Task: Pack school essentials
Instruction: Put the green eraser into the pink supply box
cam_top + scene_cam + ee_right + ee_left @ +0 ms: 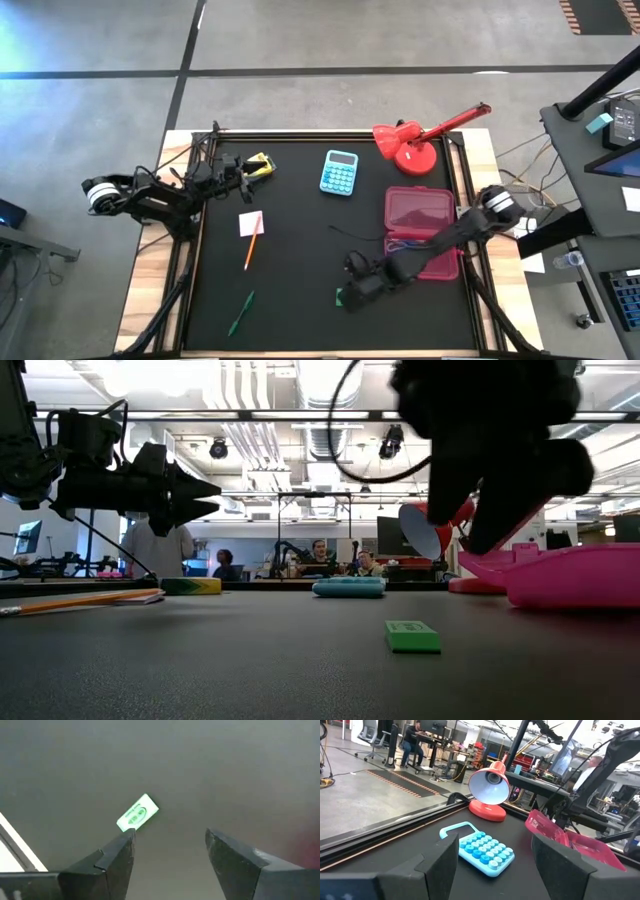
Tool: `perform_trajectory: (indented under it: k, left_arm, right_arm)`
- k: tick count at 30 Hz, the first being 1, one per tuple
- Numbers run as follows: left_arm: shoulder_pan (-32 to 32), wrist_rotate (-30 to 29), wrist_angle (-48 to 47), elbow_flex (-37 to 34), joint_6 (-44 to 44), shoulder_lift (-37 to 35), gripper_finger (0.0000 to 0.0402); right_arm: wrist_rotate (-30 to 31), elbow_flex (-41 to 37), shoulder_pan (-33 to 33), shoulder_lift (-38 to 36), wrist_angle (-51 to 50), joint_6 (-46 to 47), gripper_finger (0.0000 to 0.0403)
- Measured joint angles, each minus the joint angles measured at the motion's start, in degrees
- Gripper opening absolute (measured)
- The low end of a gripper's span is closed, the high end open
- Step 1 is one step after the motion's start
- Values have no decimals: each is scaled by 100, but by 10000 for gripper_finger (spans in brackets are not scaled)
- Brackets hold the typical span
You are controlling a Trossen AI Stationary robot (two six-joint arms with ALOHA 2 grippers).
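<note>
Nearest the low camera, the green eraser (412, 635) lies flat on the black counter (300, 290). Just above it hangs the right tool (170, 845), fingers spread, gripping nothing. Beside that arm sits the pink case (420, 225). Farther off lie an orange pencil (252, 248), pink note (251, 222) and green pen (241, 312). Near the yellow-green box (262, 165), the left tool (492, 857) waits open.

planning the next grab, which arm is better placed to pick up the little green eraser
Right. The right tool hangs open just above the green eraser, beside the pink case. The left tool sits open at the far left edge, by the yellow-green box.
</note>
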Motion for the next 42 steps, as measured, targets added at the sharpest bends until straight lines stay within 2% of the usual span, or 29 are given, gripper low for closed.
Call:
perform_trajectory:
  k: [4, 8, 19, 28, 35, 42]
  left_arm:
    - [0, -2, 1, 0, 0, -2, 235]
    - [2, 0, -1, 0, 1, -2, 235]
    - [2, -2, -1, -2, 1, -1, 235]
    - [2, 0, -1, -2, 0, 0, 235]
    - [2, -1, -1, 0, 2, -2, 235]
    - [2, -2, -1, 0, 2, 0, 235]
  right_arm:
    - [-356, 456, -210, 400, -542, 192, 226]
    - [-372, 679, -382, 692, -547, 734, 228]
    - [-371, 1682, -361, 1519, -735, 1243, 223]
    - [-505, 3268, -353, 2467, -2905, 2096, 223]
    - [-562, 4200, -355, 3056, -3030, 2112, 223]
    - [-686, 4420, -333, 3224, -3154, 2335, 224]
